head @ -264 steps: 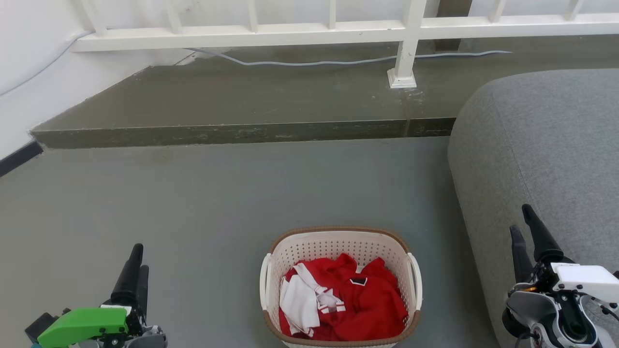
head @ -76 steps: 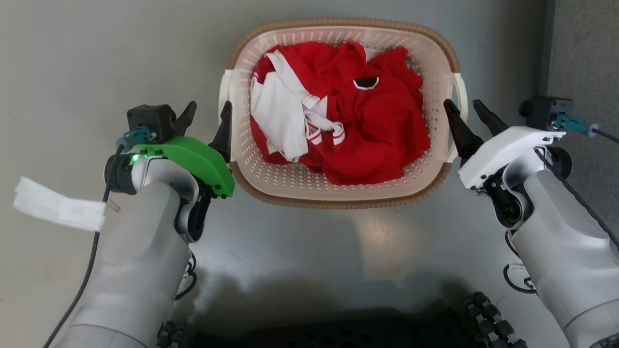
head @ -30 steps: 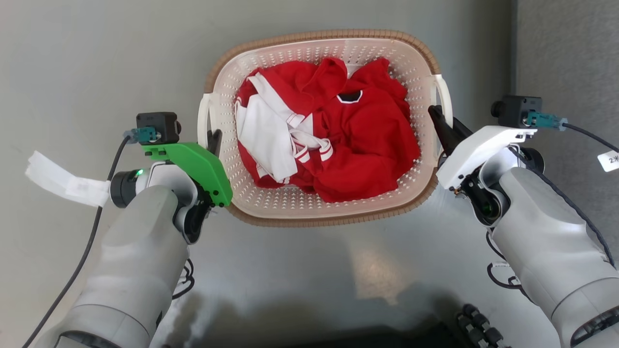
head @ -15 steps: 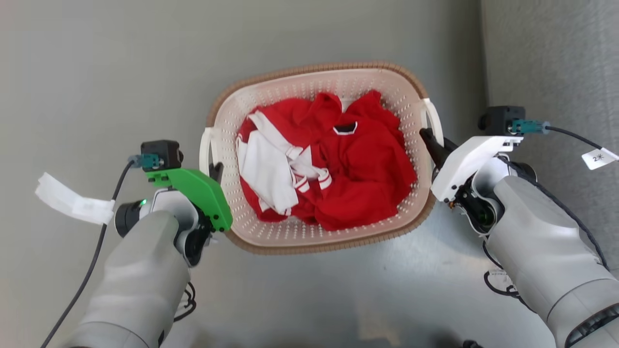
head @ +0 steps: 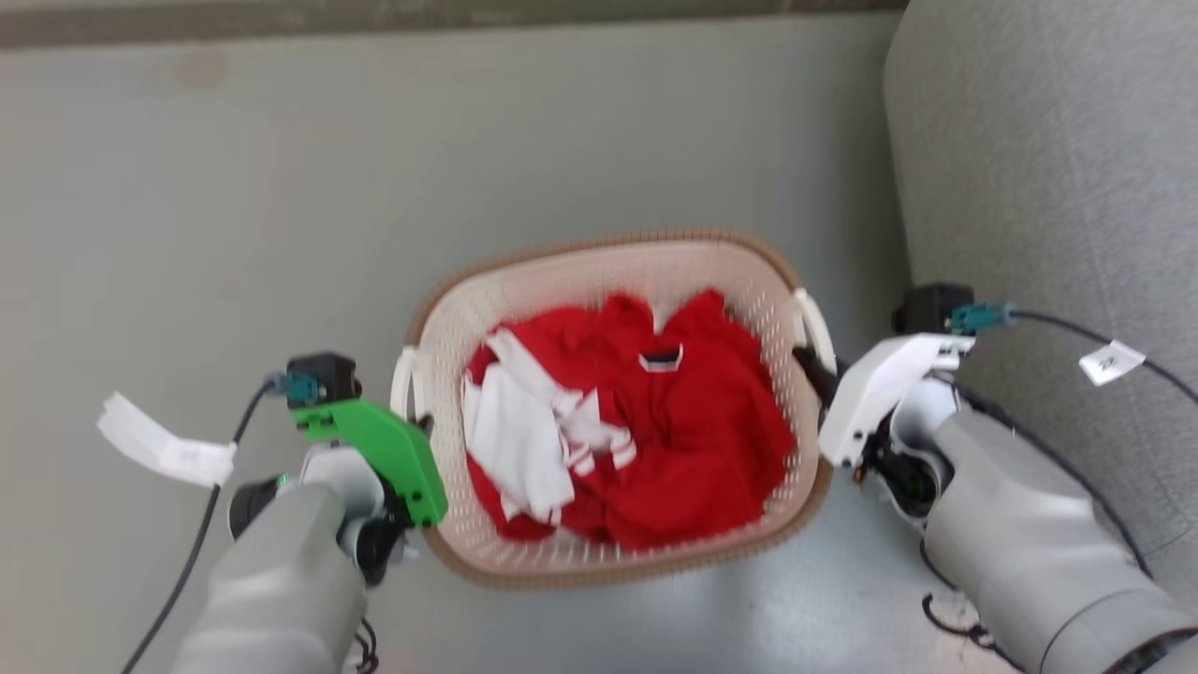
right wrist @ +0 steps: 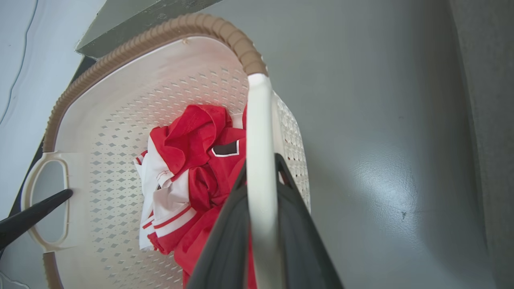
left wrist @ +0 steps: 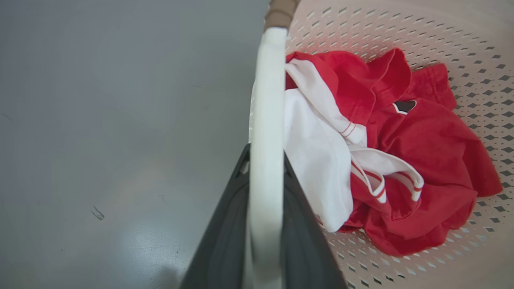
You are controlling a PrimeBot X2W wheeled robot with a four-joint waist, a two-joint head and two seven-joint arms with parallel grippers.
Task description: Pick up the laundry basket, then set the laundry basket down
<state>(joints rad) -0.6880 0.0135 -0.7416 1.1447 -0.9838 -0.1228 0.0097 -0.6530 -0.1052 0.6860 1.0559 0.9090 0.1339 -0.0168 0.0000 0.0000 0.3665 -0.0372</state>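
Since 2.5 s ago both claws have closed. They stood apart beside the handles then; now we note the left gripper clamped on the left white handle and the right gripper clamped on the right white handle, one finger either side of each bar. Head camera has shifted too. We log the laundry basket between both arms, above the grey floor, near the grey sofa, with red and white clothes inside. Floor contact: cannot tell.
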